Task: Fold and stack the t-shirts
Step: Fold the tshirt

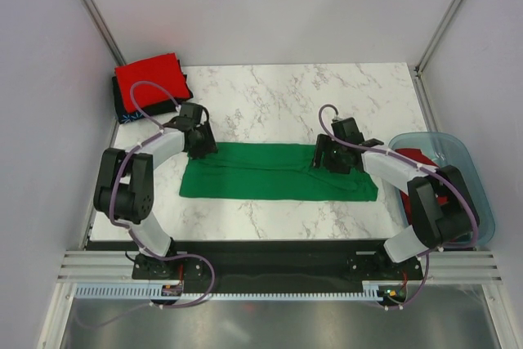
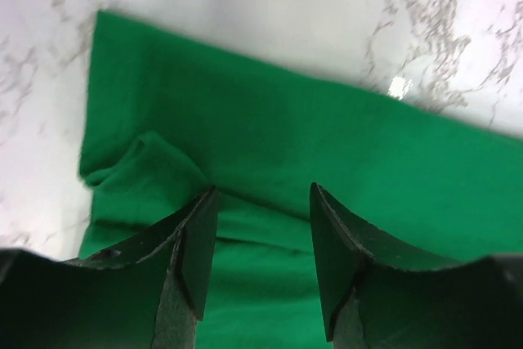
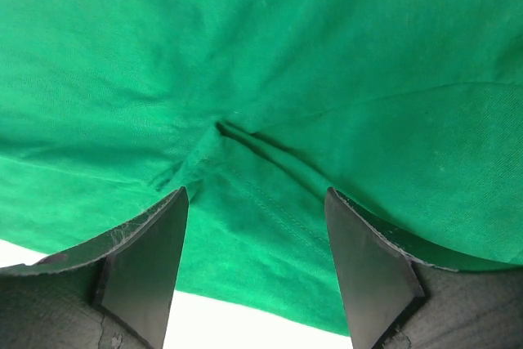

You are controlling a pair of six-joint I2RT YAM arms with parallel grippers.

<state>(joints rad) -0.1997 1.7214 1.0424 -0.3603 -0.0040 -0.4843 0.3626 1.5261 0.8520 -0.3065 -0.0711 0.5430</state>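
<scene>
A bright green t-shirt (image 1: 270, 171) lies folded into a long strip across the middle of the marble table (image 1: 270, 96). My left gripper (image 1: 202, 146) hovers open over its left end, jaws apart above the cloth (image 2: 270, 145). My right gripper (image 1: 320, 157) is open over the strip's right part, jaws spread above a stitched fold (image 3: 270, 169). A folded red t-shirt (image 1: 149, 79) lies on a dark one at the back left corner. Another red shirt (image 1: 421, 159) sits in the blue tub.
The translucent blue plastic tub (image 1: 466, 177) stands at the table's right edge beside my right arm. Grey walls enclose the table on three sides. A black strip runs along the near edge by the arm bases.
</scene>
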